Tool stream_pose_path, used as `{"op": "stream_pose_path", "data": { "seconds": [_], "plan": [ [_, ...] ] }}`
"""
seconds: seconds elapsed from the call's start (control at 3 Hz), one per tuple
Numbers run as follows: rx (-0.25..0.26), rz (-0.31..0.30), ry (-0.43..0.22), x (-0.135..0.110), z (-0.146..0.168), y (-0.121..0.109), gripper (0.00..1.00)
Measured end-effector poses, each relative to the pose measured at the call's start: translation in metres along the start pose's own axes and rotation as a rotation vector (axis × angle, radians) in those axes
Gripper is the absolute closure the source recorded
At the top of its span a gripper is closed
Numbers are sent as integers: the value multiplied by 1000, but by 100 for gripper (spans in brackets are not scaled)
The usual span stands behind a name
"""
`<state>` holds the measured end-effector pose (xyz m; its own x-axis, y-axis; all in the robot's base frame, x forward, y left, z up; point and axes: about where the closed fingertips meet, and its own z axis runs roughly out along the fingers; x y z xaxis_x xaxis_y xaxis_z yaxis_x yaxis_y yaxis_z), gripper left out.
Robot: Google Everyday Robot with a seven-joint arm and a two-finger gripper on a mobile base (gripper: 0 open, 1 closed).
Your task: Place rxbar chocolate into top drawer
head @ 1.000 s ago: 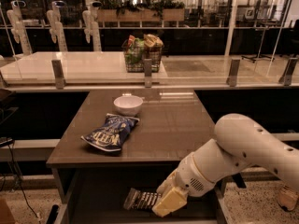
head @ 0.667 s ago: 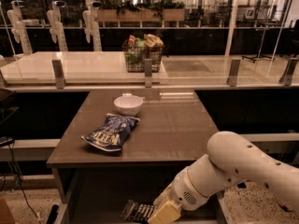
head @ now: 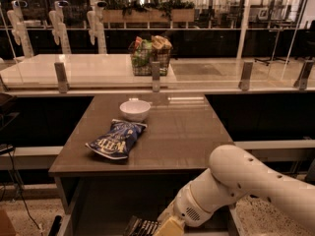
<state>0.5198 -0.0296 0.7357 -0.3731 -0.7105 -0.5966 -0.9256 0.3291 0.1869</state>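
Observation:
The rxbar chocolate is a small dark wrapper with pale lettering at the bottom edge of the camera view, down inside the open top drawer under the tabletop. My gripper is at the bar's right end, low in the drawer; its pale yellowish fingers are partly cut off by the frame edge. The white arm reaches in from the right.
A crinkled blue chip bag and a white bowl lie on the brown tabletop. A wire basket of snacks stands on the counter behind a glass rail.
The arm and gripper have moved down and left with the bar, lowering it deeper into the drawer. The chip bag and bowl have not moved.

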Motion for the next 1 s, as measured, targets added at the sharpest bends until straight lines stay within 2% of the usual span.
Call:
{"op": "stream_pose_path", "data": {
  "seconds": [0.33,1.0],
  "plan": [
    [4,30,-1,10,34,-8,100],
    [-10,92,-42,23,92,-23,100]
  ]
}}
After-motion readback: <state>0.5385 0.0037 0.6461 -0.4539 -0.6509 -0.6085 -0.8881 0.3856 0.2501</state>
